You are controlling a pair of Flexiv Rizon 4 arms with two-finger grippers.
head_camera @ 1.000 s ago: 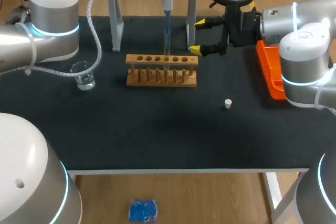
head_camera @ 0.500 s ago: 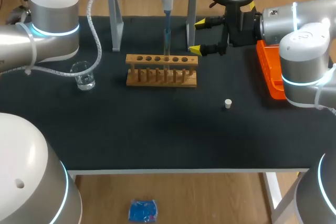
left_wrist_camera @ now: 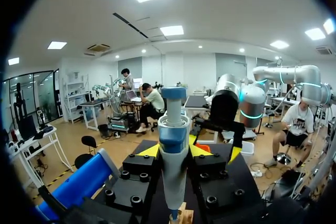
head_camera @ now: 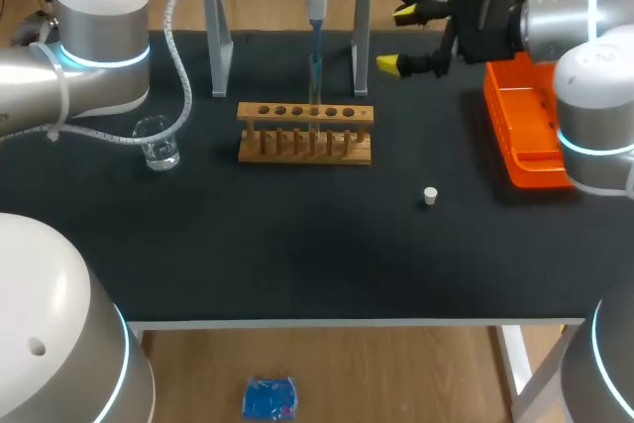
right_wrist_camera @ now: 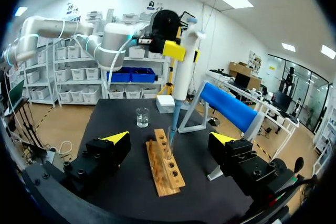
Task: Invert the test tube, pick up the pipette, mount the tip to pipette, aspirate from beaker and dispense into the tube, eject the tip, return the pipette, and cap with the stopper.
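Here, the left gripper (left_wrist_camera: pixel 174 151) pinches the pipette (head_camera: pixel 315 9) from both sides, holding it upright. Straight below this gripper, the pipette's thin tip (right_wrist_camera: pixel 171 135) reaches down into the test tube (head_camera: pixel 315 76), which stands in a hole of the wooden rack (head_camera: pixel 305 134) on the tabletop (head_camera: pixel 297 235). The right gripper (head_camera: pixel 398 39) hangs above the tabletop with its fingers spread wide and nothing between them. From it, the rack lies ahead and lower, with the pipette just beyond its fingertips. The glass beaker (right_wrist_camera: pixel 142 117) stands farther ahead of the right gripper, past the rack and well apart from it. The small white stopper (head_camera: pixel 430 195) sits alone on the tabletop, below the right gripper and apart from it. An orange tray (head_camera: pixel 525 136) lies beside the right arm.
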